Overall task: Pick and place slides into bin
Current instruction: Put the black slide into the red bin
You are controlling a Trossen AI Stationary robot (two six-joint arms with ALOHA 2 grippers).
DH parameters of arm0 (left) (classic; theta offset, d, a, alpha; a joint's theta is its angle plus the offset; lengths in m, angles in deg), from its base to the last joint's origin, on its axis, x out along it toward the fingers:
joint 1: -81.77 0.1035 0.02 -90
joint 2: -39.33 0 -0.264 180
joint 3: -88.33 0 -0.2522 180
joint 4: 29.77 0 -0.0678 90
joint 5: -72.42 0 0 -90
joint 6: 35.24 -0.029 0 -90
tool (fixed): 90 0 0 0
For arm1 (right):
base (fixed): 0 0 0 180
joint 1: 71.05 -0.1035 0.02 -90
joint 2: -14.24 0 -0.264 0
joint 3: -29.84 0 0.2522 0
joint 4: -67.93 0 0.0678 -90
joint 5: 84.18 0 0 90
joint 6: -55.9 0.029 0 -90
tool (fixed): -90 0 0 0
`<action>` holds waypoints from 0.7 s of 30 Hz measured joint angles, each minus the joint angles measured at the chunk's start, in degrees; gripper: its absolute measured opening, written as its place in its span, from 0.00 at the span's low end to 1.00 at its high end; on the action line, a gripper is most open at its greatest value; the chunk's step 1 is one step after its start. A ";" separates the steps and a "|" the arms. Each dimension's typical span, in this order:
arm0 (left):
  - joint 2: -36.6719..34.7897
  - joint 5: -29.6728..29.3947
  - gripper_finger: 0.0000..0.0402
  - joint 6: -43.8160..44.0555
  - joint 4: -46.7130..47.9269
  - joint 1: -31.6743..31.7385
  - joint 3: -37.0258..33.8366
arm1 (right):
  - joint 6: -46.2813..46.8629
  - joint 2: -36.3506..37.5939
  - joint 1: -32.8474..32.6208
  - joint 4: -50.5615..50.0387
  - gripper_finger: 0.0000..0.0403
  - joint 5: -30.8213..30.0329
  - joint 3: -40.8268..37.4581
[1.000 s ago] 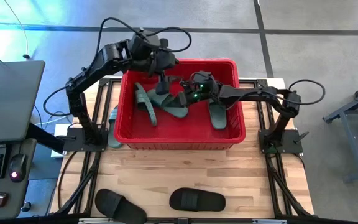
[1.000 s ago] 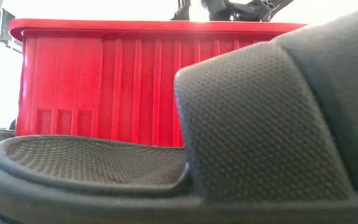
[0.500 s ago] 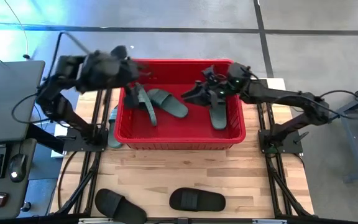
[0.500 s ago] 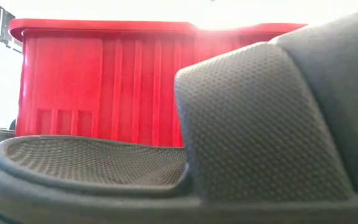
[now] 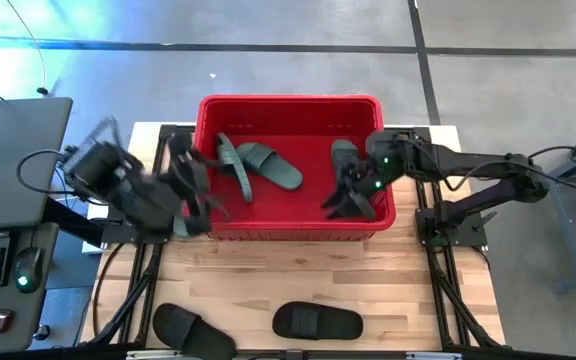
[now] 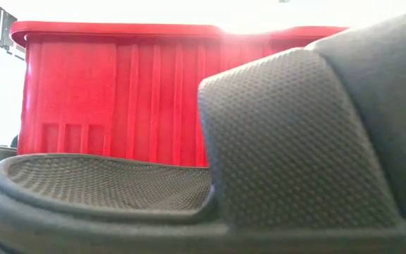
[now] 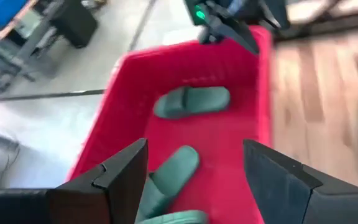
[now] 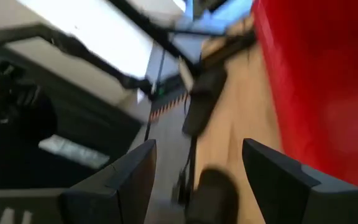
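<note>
The red bin (image 5: 293, 222) stands at the table's far middle. Three green slides lie in it: one on its edge at the left (image 5: 227, 165), one in the middle (image 5: 271, 165), one at the right (image 5: 345, 160). All three of them show in the left wrist view (image 7: 191, 101) (image 7: 174, 170). Two black slides (image 5: 193, 328) (image 5: 316, 322) lie on the table at its near edge. My left gripper (image 5: 196, 190) is open and empty over the bin's left wall. My right gripper (image 5: 348, 200) is open and empty over the bin's near right corner.
A fourth green slide (image 5: 180, 224) lies on the table against the outside of the bin's left wall, partly under my left arm. In the low view one black slide (image 6: 259, 162) fills the foreground before the bin (image 6: 118, 92). A desk with a keyboard stands to the left.
My left gripper has swung from above the bin's far middle out to the left, then toward the near edge along the bin's left wall. My right gripper has gone from the bin's middle to the right and then toward its near right corner. The slides in the bin have stayed.
</note>
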 joint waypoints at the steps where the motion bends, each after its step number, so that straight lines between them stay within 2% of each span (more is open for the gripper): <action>1: 0.63 0.13 0.61 -0.07 0.06 -1.01 -0.41 | 0.42 -0.06 -1.03 -1.44 0.57 -0.13 0.00; 4: 1.89 1.47 0.61 -0.01 0.19 -3.18 -2.00 | 2.36 -0.16 -4.75 -5.29 0.57 -1.02 0.00; 7: 3.02 6.88 0.61 2.38 0.17 -4.46 -3.93 | 4.43 -0.14 -9.38 -8.01 0.57 -3.84 0.00; 10: 3.88 14.09 0.61 4.59 0.17 -4.75 -6.51 | 4.55 -0.16 -13.72 -11.19 0.57 -10.33 0.00; 13: 4.18 19.34 0.61 6.49 -2.82 -4.98 -9.52 | 5.03 -0.20 -17.58 -14.04 0.57 -19.42 0.00; 18: 6.05 18.68 0.61 3.87 -9.93 -4.98 -14.03 | 6.19 -1.19 -21.64 -14.17 0.57 -34.48 0.00; 21: 7.45 19.01 0.61 0.86 -14.05 -3.84 -14.65 | 12.77 -2.54 -21.83 -15.12 0.57 -34.78 0.00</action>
